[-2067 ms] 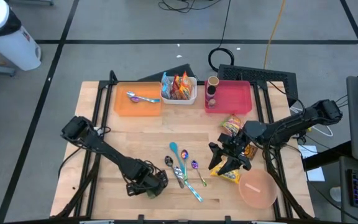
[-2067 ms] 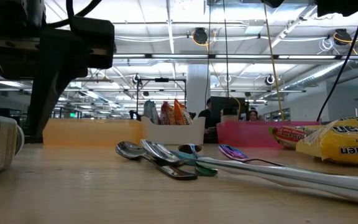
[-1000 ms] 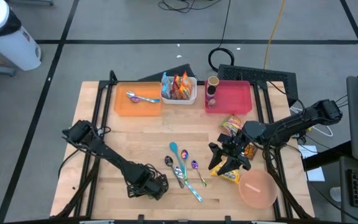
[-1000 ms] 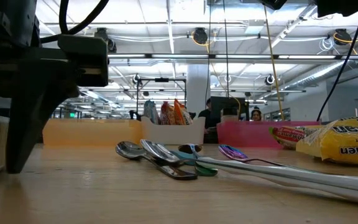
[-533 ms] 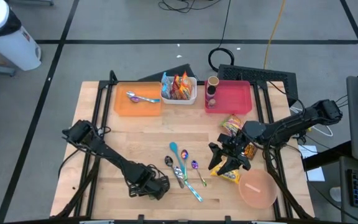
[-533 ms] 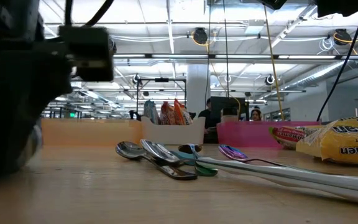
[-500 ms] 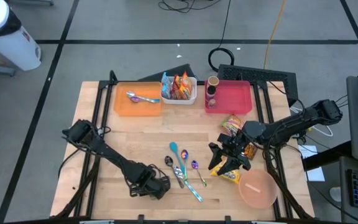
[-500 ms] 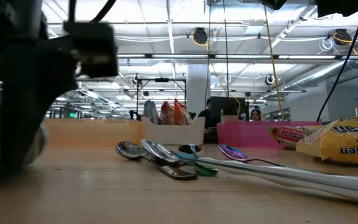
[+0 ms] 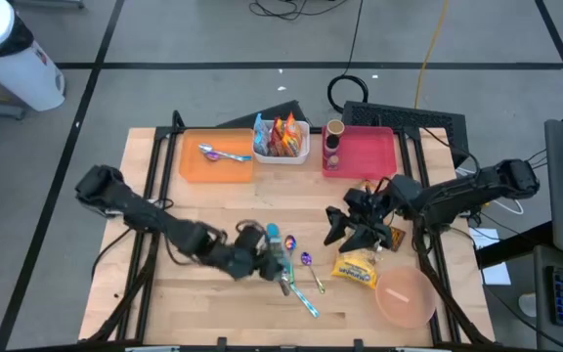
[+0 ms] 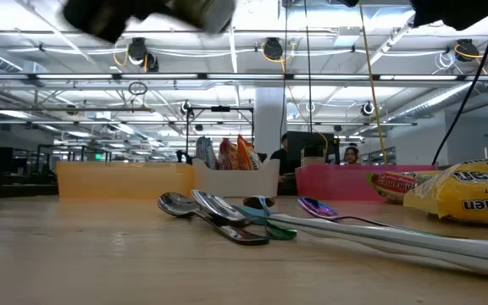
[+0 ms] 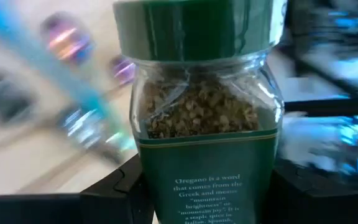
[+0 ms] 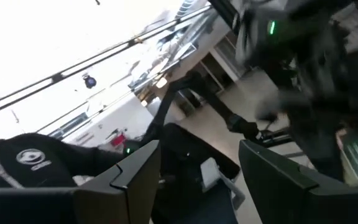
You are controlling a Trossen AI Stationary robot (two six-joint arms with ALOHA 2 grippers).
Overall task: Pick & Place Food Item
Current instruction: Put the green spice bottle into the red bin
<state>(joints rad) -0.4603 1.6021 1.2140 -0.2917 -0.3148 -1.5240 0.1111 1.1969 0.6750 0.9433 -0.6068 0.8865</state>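
Oregano jar (image 11: pixel 207 124), glass with a green lid, sits clamped between the fingers of our left end effector (image 9: pixel 259 251), as the left wrist view shows. From above, that end effector hangs over the middle of the desk (image 9: pixel 164 191), right at the cluster of spoons (image 9: pixel 291 269), which lies at about four o'clock from it. Our right end effector (image 9: pixel 345 227) is at the desk's three o'clock side with its fingers (image 12: pixel 138 180) spread and nothing between them. Just below it, toward five o'clock, lies a yellow ramen packet (image 9: pixel 358 269), and past that a pink bowl (image 9: pixel 406 298) near the front right corner. Along the twelve o'clock edge we see an orange tray (image 9: pixel 192 166) with a spoon in it, a white bin of snack packets (image 9: pixel 281 140) and a pink tray (image 9: pixel 371 152). A second snack packet (image 9: pixel 368 193) lies between the pink tray and our right end effector.
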